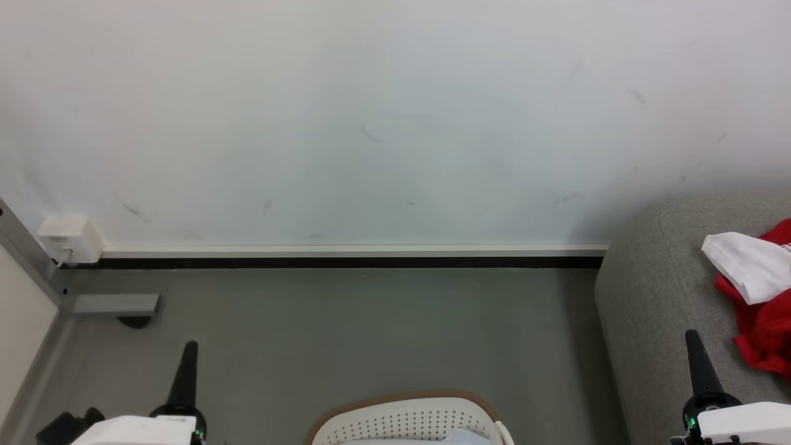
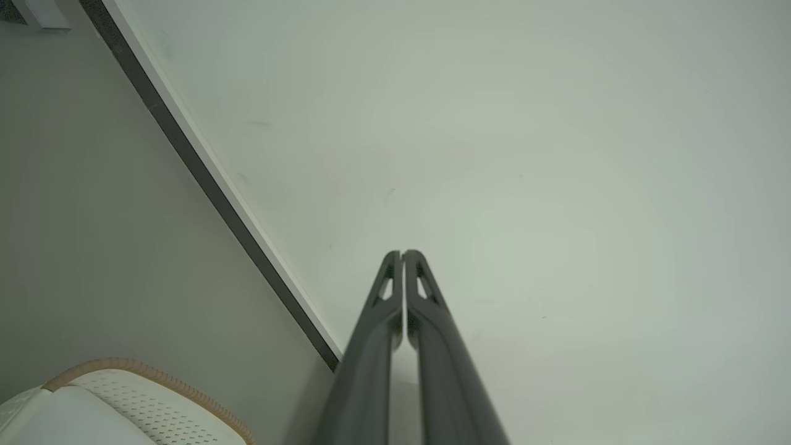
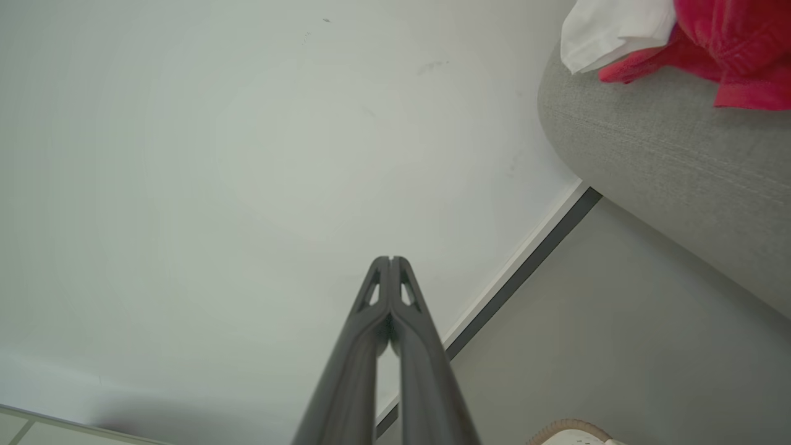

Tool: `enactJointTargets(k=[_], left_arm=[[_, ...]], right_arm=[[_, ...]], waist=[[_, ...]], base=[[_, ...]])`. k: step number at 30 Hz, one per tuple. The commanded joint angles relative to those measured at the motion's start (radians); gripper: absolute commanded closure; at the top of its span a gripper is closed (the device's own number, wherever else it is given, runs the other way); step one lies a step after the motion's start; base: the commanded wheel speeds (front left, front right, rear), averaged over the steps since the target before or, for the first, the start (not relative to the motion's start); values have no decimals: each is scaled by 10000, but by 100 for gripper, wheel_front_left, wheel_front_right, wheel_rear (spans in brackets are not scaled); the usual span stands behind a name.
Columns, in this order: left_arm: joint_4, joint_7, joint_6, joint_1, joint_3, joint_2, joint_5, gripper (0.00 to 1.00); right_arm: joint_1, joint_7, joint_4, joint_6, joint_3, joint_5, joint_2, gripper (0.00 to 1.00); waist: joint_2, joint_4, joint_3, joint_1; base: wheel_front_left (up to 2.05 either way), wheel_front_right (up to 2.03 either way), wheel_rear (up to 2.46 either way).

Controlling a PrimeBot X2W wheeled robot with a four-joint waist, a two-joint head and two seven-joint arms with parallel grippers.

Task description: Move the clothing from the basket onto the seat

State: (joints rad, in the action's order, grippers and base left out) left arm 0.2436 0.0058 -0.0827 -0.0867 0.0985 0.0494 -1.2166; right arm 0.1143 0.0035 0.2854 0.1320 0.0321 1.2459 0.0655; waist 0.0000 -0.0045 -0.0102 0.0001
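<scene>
Finds the left gripper (image 1: 190,349) clenched and empty: two dark fingers pressed flat together to the tips, nothing caught between them. Points ahead at the pale wall (image 1: 371,123), over the grey floor (image 1: 371,334), well short of the white skirting board (image 1: 352,251) beyond the fingertips.

Finds the right gripper (image 1: 693,339) likewise clenched on nothing, tips meeting, with only a thin slit lower down between the fingers in the right wrist view.

Places the basket (image 1: 405,397) between the two grippers, to the right of the left one and to the left of the right one, nearer the robot than either pair of fingertips. Shows of it the far brown rim, a stretch of perforated cream side and a bit of pale sheet (image 1: 460,437) inside. Touches neither gripper.

Places the clothing (image 1: 763,337) just to the right of the right gripper and a little beyond its tips, bunched in a red heap with a folded white panel on top, lying on the sofa (image 1: 655,296). Sets the sofa's rounded grey end behind the right gripper in the head view; in the right wrist view, keeps it off to the fingers' upper right, apart from them. Puts a small white wall box (image 1: 65,240) far ahead and to the left of the left gripper.
</scene>
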Motion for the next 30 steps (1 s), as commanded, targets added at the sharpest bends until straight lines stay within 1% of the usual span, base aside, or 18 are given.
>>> enactJointTargets(k=[1, 17, 30], left_arm=[[-133, 80, -9, -197, 59, 45, -271, 100], [-304, 458, 38, -210, 107, 37, -1643, 100], [-422, 713, 59, -223, 143, 30, -2510, 100]], right_arm=[[174, 79, -126, -14, 65, 233, 22, 100], [172, 425, -187, -17, 313, 1534, 1, 100], [166, 670, -229, -19, 472, 2410, -10, 100]], waist=[[0, 1, 2, 0], [0, 14, 27, 0], [0, 24, 46, -1]], base=[[0, 0, 0], [0, 0, 0], [0, 0, 0]])
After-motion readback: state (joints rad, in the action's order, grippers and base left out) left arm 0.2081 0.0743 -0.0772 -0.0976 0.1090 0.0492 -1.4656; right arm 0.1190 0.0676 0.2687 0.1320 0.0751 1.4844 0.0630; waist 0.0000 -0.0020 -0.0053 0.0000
